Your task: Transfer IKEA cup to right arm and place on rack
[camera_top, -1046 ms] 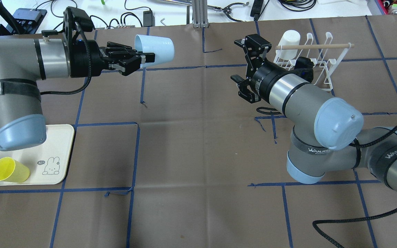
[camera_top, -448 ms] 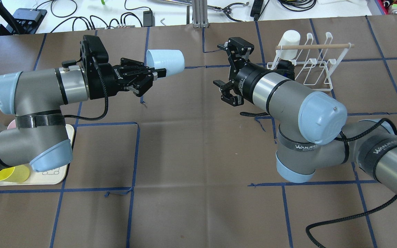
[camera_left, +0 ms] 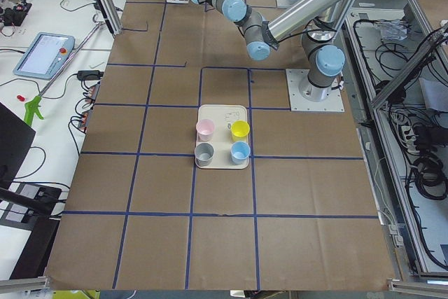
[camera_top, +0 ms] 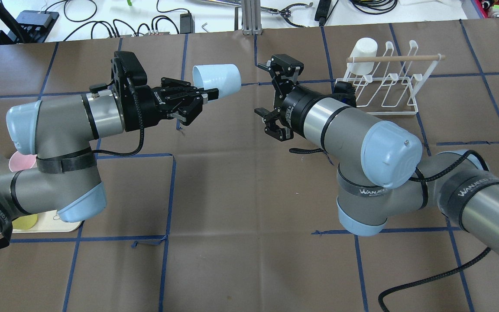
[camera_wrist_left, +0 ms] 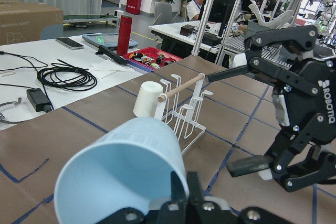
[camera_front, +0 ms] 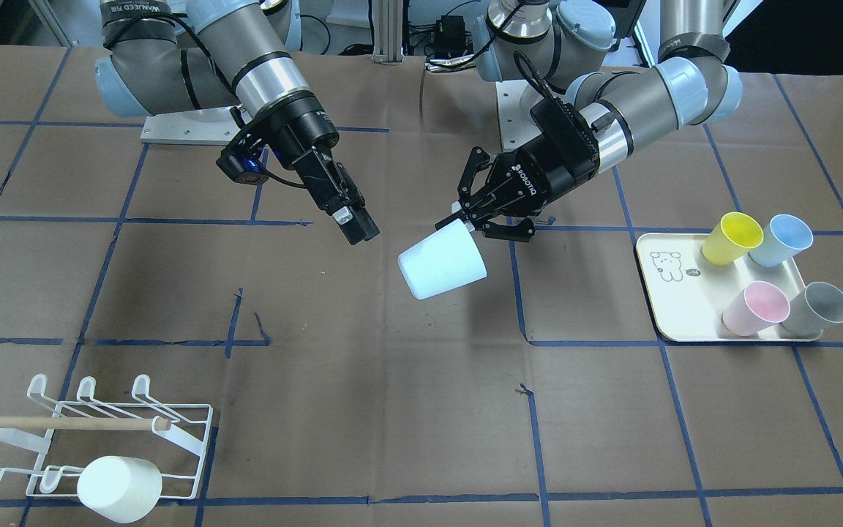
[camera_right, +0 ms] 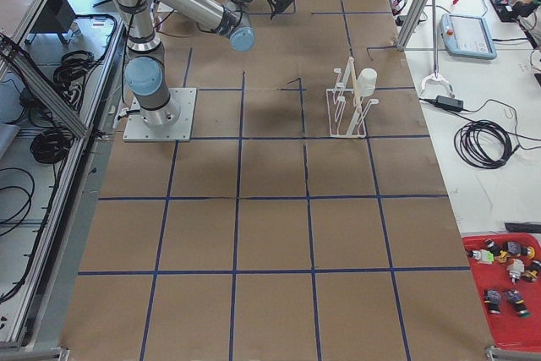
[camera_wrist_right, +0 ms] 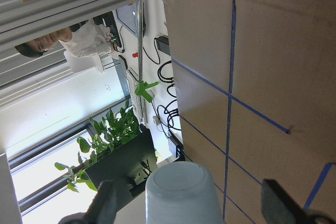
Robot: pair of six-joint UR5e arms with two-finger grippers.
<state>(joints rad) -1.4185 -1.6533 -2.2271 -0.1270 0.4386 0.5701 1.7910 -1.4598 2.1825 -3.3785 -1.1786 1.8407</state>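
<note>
My left gripper [camera_top: 208,93] is shut on the rim of a pale blue cup [camera_top: 217,78] and holds it on its side above the table, base pointing at the right arm. It also shows in the front view [camera_front: 442,261] and the left wrist view [camera_wrist_left: 121,166]. My right gripper [camera_top: 267,93] is open and empty, facing the cup's base with a short gap between them. In the right wrist view the cup's base [camera_wrist_right: 181,192] sits between the spread fingers [camera_wrist_right: 283,203] but ahead of them. The white wire rack [camera_top: 388,93] with its wooden dowel stands behind the right arm.
A white cup [camera_top: 364,52] hangs on the rack's far left end. A cream tray [camera_front: 667,293] on my left side holds a yellow cup [camera_front: 732,238], a blue cup [camera_front: 780,240], a pink cup [camera_front: 754,307] and a grey cup [camera_front: 817,307]. Cables lie beyond the far table edge.
My left arm has carried the blue cup to the right, toward the table's middle. My right arm has swung left, away from the rack, toward the cup. The gap between them has narrowed.
</note>
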